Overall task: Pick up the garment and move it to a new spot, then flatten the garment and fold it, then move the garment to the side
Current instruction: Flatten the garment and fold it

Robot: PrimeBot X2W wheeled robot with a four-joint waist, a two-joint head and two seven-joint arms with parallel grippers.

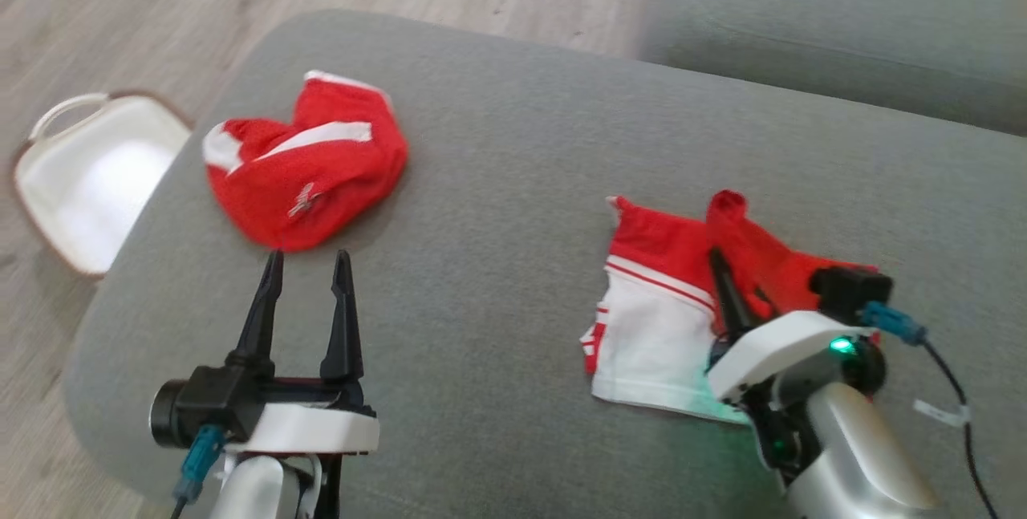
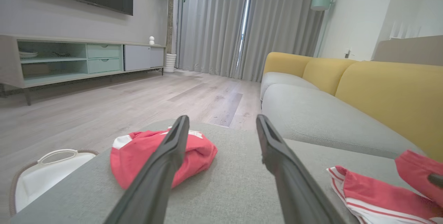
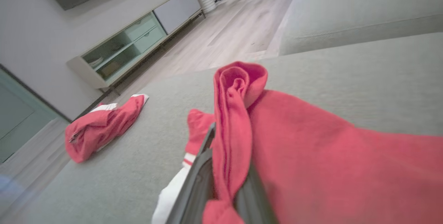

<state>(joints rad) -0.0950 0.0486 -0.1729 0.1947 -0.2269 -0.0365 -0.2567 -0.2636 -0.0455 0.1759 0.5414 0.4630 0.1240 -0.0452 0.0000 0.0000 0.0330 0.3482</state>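
A white basket (image 1: 88,174) sits on the floor off the left edge of the grey woven cushion (image 1: 513,150). Near that edge lies a crumpled red cloth bundle (image 1: 309,174), just ahead of the left gripper (image 1: 309,256), whose fingers are spread and held level. Towards the right edge, the red and white garment (image 1: 654,318) lies partly flat. The right gripper (image 1: 734,282), tilted down, pinches its soft red fold.
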